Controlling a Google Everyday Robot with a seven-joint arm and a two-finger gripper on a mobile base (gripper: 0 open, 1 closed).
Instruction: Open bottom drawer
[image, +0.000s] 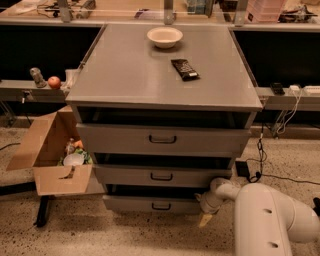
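The bottom drawer (150, 204) is the lowest and narrowest grey front of three, near the floor, with a small black loop handle (161, 206). Its front stands a little proud of the cabinet, like the two above it. My gripper (205, 215) is low at the drawer's right end, on the end of a white arm (270, 215) that comes in from the lower right. A yellowish fingertip (205, 220) points down toward the floor, to the right of the handle and not on it.
A grey cabinet (120, 80) carries a white bowl (165, 36) and a dark packet (184, 69). An open cardboard box (52, 150) with items stands at left on the speckled floor. Cables (260, 150) hang at right. Benches run behind.
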